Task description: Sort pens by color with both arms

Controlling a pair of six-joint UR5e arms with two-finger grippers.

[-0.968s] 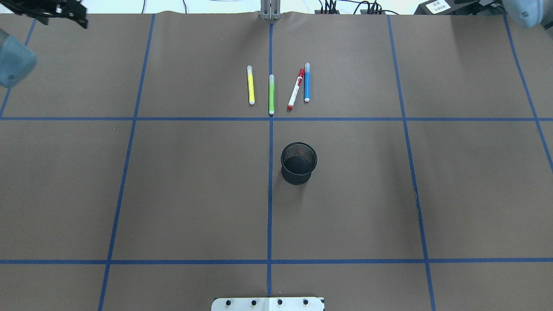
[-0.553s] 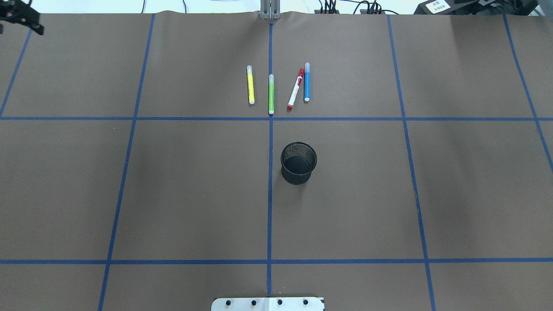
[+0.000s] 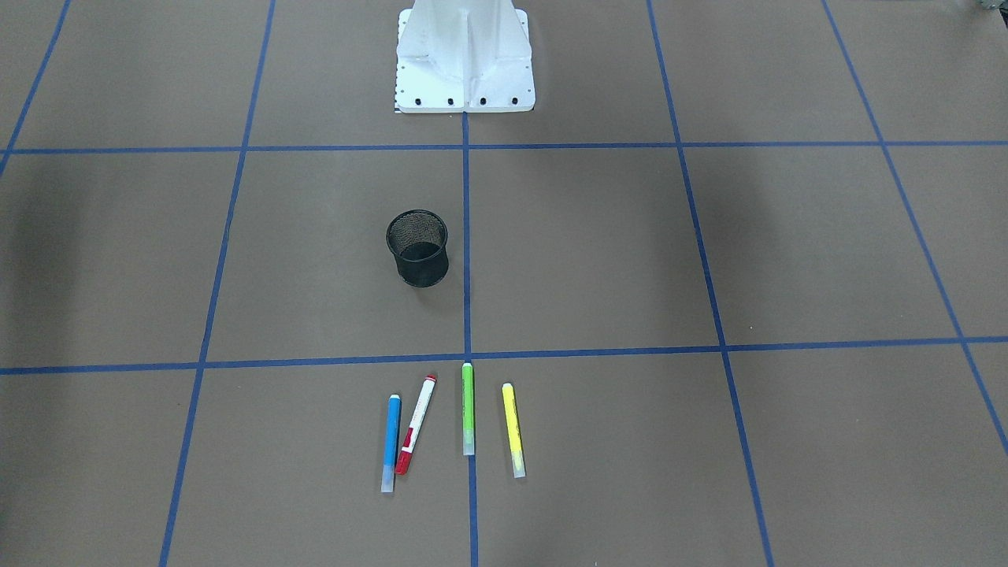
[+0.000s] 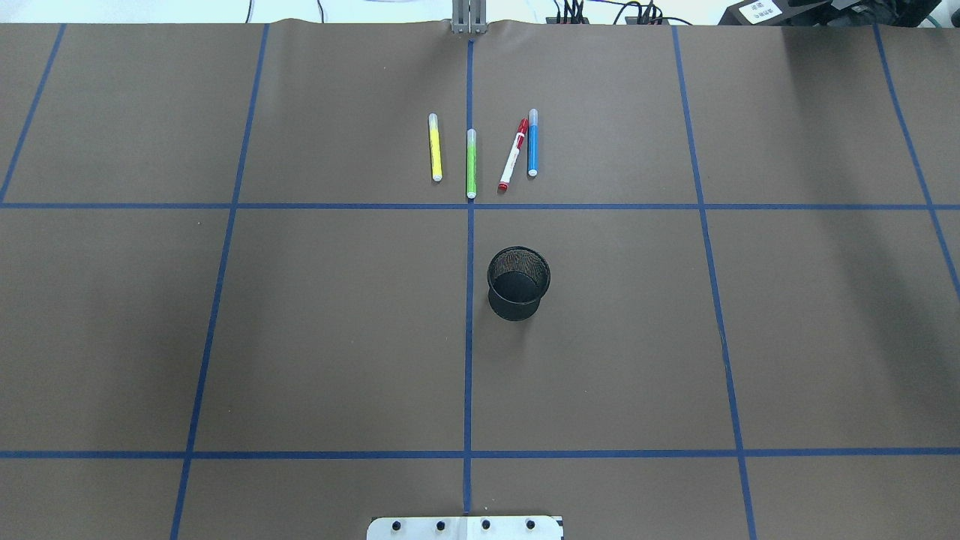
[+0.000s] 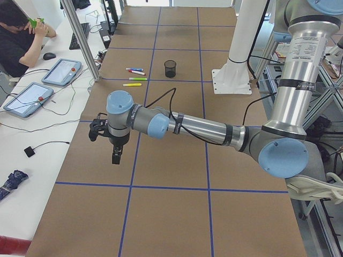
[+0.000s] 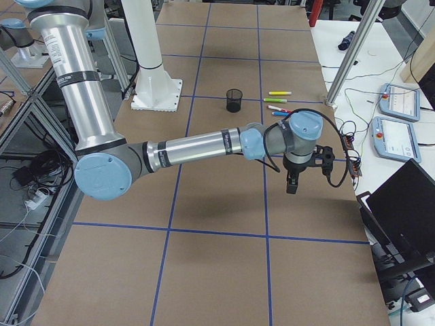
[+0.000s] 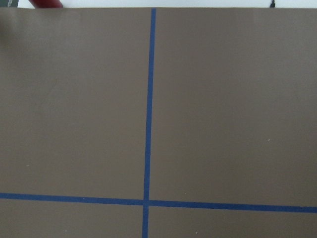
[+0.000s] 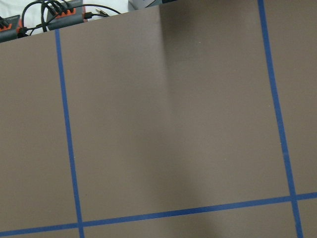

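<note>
Four pens lie side by side on the far half of the brown table: yellow pen (image 4: 434, 148), green pen (image 4: 471, 163) on the centre tape line, white pen with red cap (image 4: 514, 156) slanted against the blue pen (image 4: 532, 142). The front-facing view shows them too: blue pen (image 3: 390, 442), red-capped pen (image 3: 415, 424), green pen (image 3: 468, 408), yellow pen (image 3: 513, 429). My left gripper (image 5: 116, 154) hangs over the table's left end and my right gripper (image 6: 291, 185) over its right end, both far from the pens. Only the side views show them, and both are open.
A black mesh cup (image 4: 518, 283) stands upright near the table's middle, nearer to me than the pens. The white base pedestal (image 3: 465, 59) is at my edge. Cables and plugs (image 4: 600, 15) line the far edge. A person (image 5: 19, 37) sits at the side desk with tablets.
In the overhead view my left gripper slid off past the top left corner, and the right arm's joint left the top right corner. The pens and cup stayed put.
</note>
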